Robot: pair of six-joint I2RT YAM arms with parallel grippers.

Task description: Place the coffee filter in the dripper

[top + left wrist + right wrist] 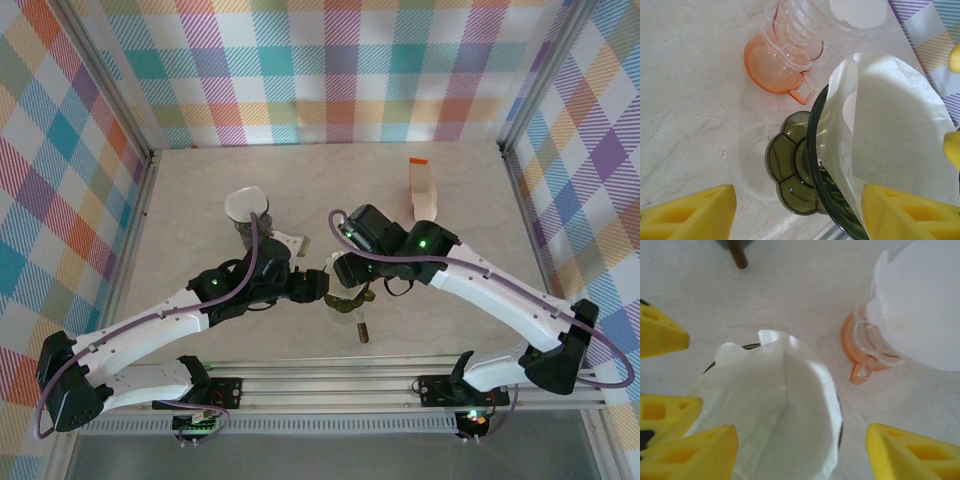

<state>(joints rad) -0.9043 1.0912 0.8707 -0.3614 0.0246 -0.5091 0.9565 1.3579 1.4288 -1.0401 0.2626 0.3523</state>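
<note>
Seen from above, a stack of drippers (247, 215), orange at the bottom and clear above with white paper on top, stands left of centre on the pale desk (200, 180); my left arm stretches in just in front of it, toward the middle.

My left tool (799, 200) is spread, its yellow fingers (690, 215) wide apart; the dark green dripper (790, 170) lies in the gap between them, clear of the left finger; I cannot tell whether the right finger touches its rim.

The white coffee filter (890, 140) sits inside that dripper; its paper edge rises above the green rim, and a folded seam runs down its middle.

My right tool (801, 432) hangs over the same spot, also spread and pinching nothing; one finger is just beside the paper, the other well apart from it.

A short brown stick (362, 330) lies on the desk just in front of the dripper; further right and toward the back, a tan paper packet (424, 190) with an orange tag stands right behind my right arm.
</note>
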